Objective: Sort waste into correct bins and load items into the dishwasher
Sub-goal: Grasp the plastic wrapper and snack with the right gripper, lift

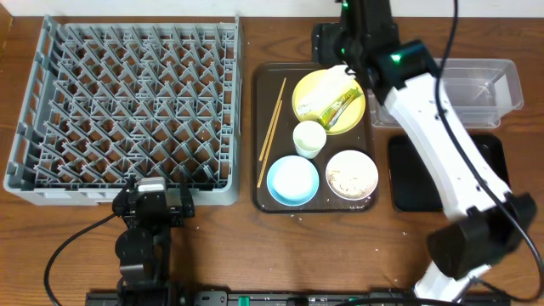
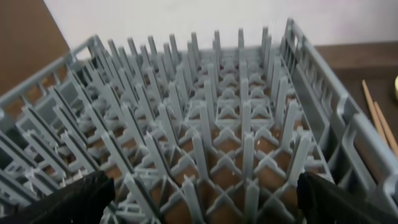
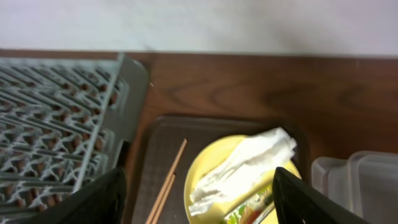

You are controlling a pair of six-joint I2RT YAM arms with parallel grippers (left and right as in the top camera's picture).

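The yellow plate (image 1: 308,89) sits at the back of a dark brown tray and carries the white napkin (image 1: 321,99) and green-yellow wrapper (image 1: 342,106). My right gripper (image 1: 348,70) hovers open over the plate's far edge. In the right wrist view its fingers (image 3: 199,205) straddle the napkin (image 3: 245,163) and the wrapper (image 3: 249,213) without touching them. The white cup (image 1: 308,138), blue bowl (image 1: 292,181), white bowl with crumbs (image 1: 351,174) and chopsticks (image 1: 272,132) are on the tray. My left gripper (image 2: 202,208) is open and empty at the front edge of the grey dish rack (image 1: 127,102).
The dark brown tray (image 1: 263,102) lies right of the rack. The clear tub (image 1: 480,85) stands at the back right, and the black tray (image 1: 408,174) lies in front of it under my right arm. The rack (image 2: 199,124) holds nothing.
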